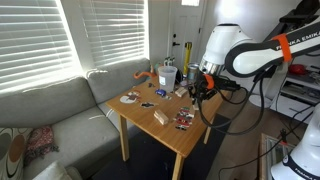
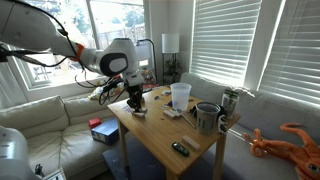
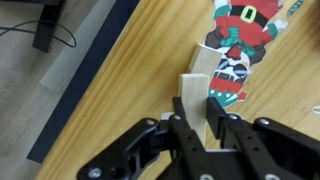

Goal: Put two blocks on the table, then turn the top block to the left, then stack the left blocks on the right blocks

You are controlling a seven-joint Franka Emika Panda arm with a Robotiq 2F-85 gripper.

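In the wrist view my gripper is closed around a small pale wooden block that is just above the light-wood table; both fingers press its sides. A second pale block lies just beyond it, offset a little, next to a Santa picture card. In both exterior views the gripper is low over the table's edge on the arm's side. Another pale block lies alone near the table's front edge.
On the table stand a white cup, a metal mug and a can, with small dark pieces near the corner. A grey sofa borders the table. An orange toy lies on the sofa.
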